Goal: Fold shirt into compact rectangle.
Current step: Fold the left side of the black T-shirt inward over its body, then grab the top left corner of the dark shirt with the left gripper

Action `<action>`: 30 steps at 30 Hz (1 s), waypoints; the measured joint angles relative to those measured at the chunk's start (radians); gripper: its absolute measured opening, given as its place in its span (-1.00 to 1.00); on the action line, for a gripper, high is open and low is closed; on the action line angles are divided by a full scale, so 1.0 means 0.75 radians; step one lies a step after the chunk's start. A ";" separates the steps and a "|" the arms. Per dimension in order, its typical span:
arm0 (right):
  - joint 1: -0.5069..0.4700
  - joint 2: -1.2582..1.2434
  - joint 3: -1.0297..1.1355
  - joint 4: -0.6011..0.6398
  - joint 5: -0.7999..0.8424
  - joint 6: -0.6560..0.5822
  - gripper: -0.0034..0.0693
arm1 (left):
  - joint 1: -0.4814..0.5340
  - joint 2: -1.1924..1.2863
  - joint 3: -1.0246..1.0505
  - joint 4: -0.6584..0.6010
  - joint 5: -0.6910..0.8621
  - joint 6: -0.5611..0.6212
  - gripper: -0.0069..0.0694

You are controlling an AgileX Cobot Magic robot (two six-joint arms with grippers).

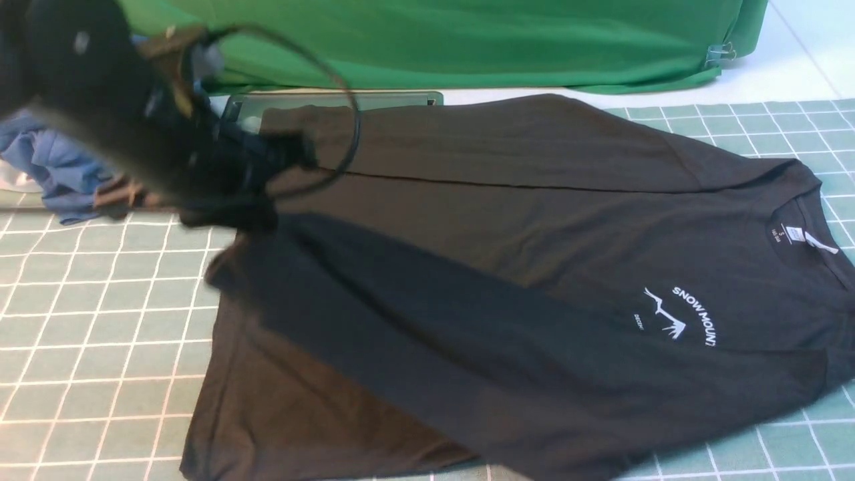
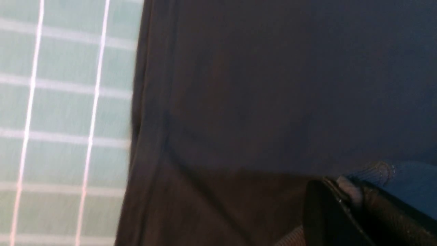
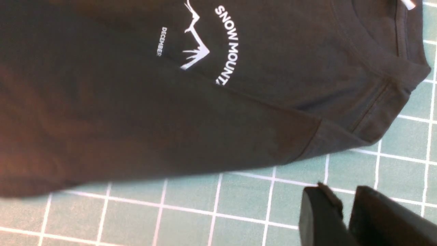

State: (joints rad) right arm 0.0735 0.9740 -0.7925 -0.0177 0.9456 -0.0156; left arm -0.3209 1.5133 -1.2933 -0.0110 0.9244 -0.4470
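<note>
Your black shirt point(image 1: 507, 267) spread on the grid mat point(image 1: 100, 321), near side folded over part of the white print point(image 1: 681, 314), left gripper point(image 2: 336, 191) clenched by the hem, right gripper point(image 3: 344, 205) slightly parted, empty

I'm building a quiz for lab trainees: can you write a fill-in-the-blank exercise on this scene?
1. The black shirt lies on a mat marked with a white ____ of lines.
2. Beside the mountain print, the small word reads ____.
3. The backdrop cloth is ____.
4. The crumpled garment on the robot's left is ____.
Missing words: grid; DECEMBER; green; blue.
</note>
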 joint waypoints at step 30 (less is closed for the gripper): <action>0.000 0.000 0.000 0.000 -0.006 0.010 -0.36 | 0.306 0.686 -0.520 -0.100 -0.411 0.094 0.32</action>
State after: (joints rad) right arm 0.0735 0.9740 -0.7925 -0.0177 0.9408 -0.0077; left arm -0.0911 2.0279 -1.6835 -0.0857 0.6158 -0.3764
